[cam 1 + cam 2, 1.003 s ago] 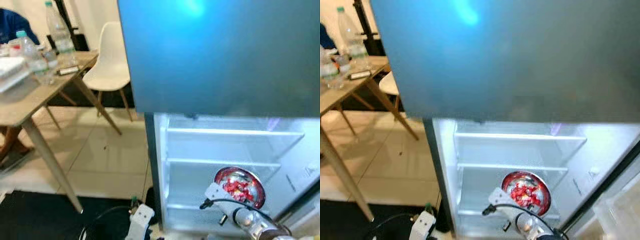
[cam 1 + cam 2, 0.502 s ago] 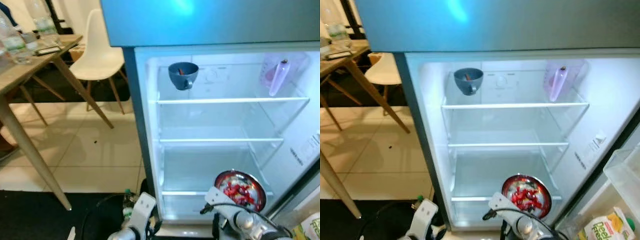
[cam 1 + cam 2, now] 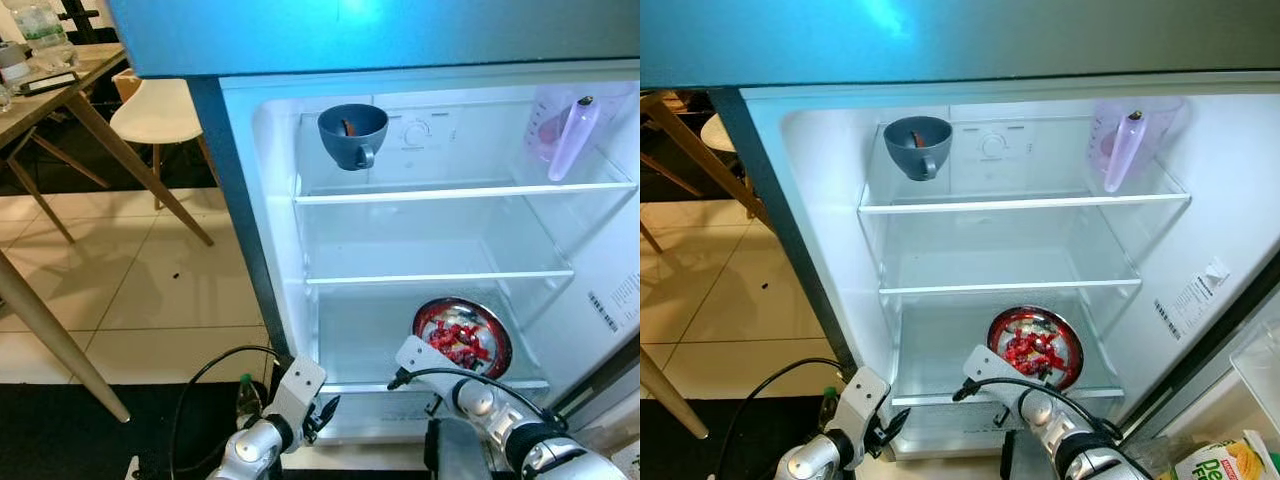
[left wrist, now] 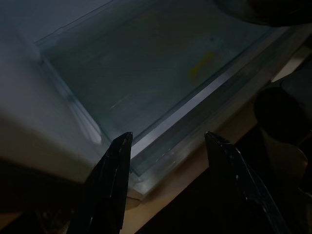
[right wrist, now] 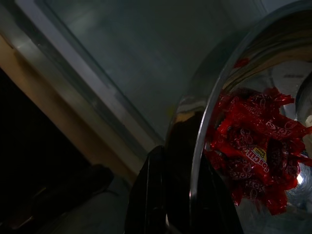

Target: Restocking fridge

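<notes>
The fridge [image 3: 300, 300] stands open before me with its glass shelves lit. A steel bowl [image 3: 462, 338] of red wrapped candies hangs tilted just above the bottom shelf [image 3: 400, 385], under the middle shelf. My right gripper [image 5: 187, 195] is shut on the bowl's near rim, one finger [image 5: 151, 195] on the outside of the rim. My left gripper [image 4: 168, 139] is open and holds nothing. It hangs low at the fridge's front left corner [image 3: 325, 410], in front of the clear bottom drawer [image 4: 146, 73].
A blue cup [image 3: 352, 134] and a pale purple pitcher [image 3: 570, 135] stand on the top shelf. The middle shelf [image 3: 440, 276] is bare. A wooden table [image 3: 60, 100] and a white chair [image 3: 160, 110] stand to the left. A juice carton [image 3: 1230, 465] sits low on the right.
The camera has tilted down and shifted, so the fridge's inside has come into view. The bowl stays in my right gripper. My left gripper now is lower at the fridge's front.
</notes>
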Controlling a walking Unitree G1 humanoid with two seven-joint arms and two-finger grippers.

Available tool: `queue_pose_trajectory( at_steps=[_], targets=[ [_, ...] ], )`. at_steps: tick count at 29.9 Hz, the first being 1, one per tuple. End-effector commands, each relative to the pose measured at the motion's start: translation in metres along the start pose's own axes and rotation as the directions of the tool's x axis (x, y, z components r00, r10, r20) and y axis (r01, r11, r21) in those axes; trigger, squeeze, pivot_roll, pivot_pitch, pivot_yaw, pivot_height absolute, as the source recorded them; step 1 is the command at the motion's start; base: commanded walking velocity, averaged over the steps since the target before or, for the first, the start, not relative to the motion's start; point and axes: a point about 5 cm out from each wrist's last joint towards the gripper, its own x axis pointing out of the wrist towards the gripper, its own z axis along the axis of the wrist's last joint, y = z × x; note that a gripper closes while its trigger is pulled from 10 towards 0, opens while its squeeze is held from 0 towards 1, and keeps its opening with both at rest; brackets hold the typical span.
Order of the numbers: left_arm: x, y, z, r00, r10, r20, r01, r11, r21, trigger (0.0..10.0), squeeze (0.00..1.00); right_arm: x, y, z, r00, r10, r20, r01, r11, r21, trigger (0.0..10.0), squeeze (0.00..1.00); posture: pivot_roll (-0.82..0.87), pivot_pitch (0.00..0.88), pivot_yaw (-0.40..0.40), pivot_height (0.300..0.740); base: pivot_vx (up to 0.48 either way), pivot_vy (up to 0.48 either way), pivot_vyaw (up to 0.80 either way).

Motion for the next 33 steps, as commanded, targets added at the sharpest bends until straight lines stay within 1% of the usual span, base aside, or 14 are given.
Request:
queue_pose_trajectory(
  at_steps=[1,3,8,11,13,16,19,20,22,24,25,26,31,33],
  targets=[
    [-0.001,-0.009,-0.003,0.999,-0.035,0.006,0.035,0.999,0.004,10.0,0.0,0.002,-0.002,0.008,1.0,-0.005,0.014,0.005,1.0,-0.02,10.0,0.0,0.0,0.094,0.025,0.445,0.0,0.0,0.0],
    [-0.001,-0.011,-0.003,0.999,-0.046,0.012,0.046,0.999,0.003,10.0,0.0,0.002,-0.003,0.009,1.0,-0.01,0.01,0.011,1.0,-0.021,10.0,0.0,0.0,0.1,0.027,0.44,0.0,0.0,0.0],
    [-0.001,-0.021,-0.002,0.994,-0.095,0.045,0.094,0.995,0.024,10.0,0.0,0.002,-0.019,0.015,0.998,-0.055,-0.01,0.055,0.998,-0.004,10.0,0.0,0.01,0.132,0.037,0.415,0.0,0.0,0.0],
    [-0.001,-0.022,-0.001,0.994,-0.097,0.053,0.096,0.995,0.026,10.0,0.0,0.002,-0.021,0.016,0.998,-0.06,-0.012,0.06,0.998,0.013,10.0,0.0,0.02,0.144,0.043,0.41,0.0,0.0,0.0],
    [-0.002,-0.023,0.001,0.992,-0.099,0.079,0.097,0.995,0.027,10.0,0.0,0.002,-0.021,0.015,0.998,-0.064,-0.022,0.065,0.997,0.038,10.0,0.0,0.03,0.179,0.052,0.4,0.0,0.0,0.0],
    [-0.003,-0.024,0.002,0.99,-0.101,0.096,0.099,0.995,0.029,10.0,0.0,0.002,-0.021,0.014,0.997,-0.066,-0.028,0.067,0.997,0.043,10.0,0.0,0.04,0.196,0.056,0.395,0.0,0.0,0.0],
    [-0.005,-0.026,0.006,0.985,-0.097,0.146,0.092,0.995,0.037,10.0,0.0,0.001,-0.022,0.011,0.997,-0.072,-0.039,0.074,0.996,0.053,10.0,0.0,0.05,0.238,0.061,0.385,0.0,0.0,0.0],
    [-0.005,-0.026,0.006,0.985,-0.097,0.146,0.092,0.995,0.037,10.0,0.0,0.001,-0.022,0.011,0.997,-0.072,-0.039,0.074,0.996,0.053,10.0,0.0,0.05,0.238,0.061,0.385,0.0,0.0,0.0],
    [-0.007,-0.026,0.016,0.973,-0.084,0.214,0.076,0.996,0.045,10.0,0.0,0.0,-0.031,0.009,0.993,-0.105,-0.05,0.108,0.992,0.057,10.0,0.0,0.08,0.282,0.07,0.377,0.0,0.0,0.0],
    [-0.01,-0.026,0.025,0.959,-0.081,0.27,0.067,0.996,0.061,10.0,0.0,-0.003,-0.046,0.008,0.986,-0.159,-0.053,0.163,0.983,0.085,10.0,0.0,0.09,0.313,0.075,0.377,0.0,0.0,0.0],
    [-0.01,-0.026,0.025,0.959,-0.081,0.27,0.067,0.996,0.061,10.0,0.0,-0.003,-0.046,0.008,0.986,-0.159,-0.053,0.163,0.983,0.085,10.0,0.0,0.09,0.313,0.075,0.377,0.0,0.0,0.0],
    [-0.011,-0.027,0.029,0.954,-0.082,0.289,0.065,0.996,0.069,10.0,0.0,-0.004,-0.051,0.007,0.983,-0.176,-0.054,0.181,0.978,0.101,10.0,0.0,0.1,0.319,0.077,0.377,0.0,0.0,0.0],
    [-0.014,-0.03,0.035,0.944,-0.09,0.317,0.067,0.994,0.084,10.0,0.0,-0.006,-0.059,0.006,0.977,-0.206,-0.051,0.211,0.971,0.113,10.0,0.0,0.11,0.348,0.084,0.377,0.0,0.0,0.0],
    [-0.016,-0.035,0.043,0.932,-0.115,0.343,0.083,0.991,0.106,10.0,0.0,-0.01,-0.07,0.005,0.963,-0.264,-0.05,0.268,0.954,0.135,10.0,0.0,0.12,0.366,0.091,0.377,0.0,0.0,0.0]
  ],
)
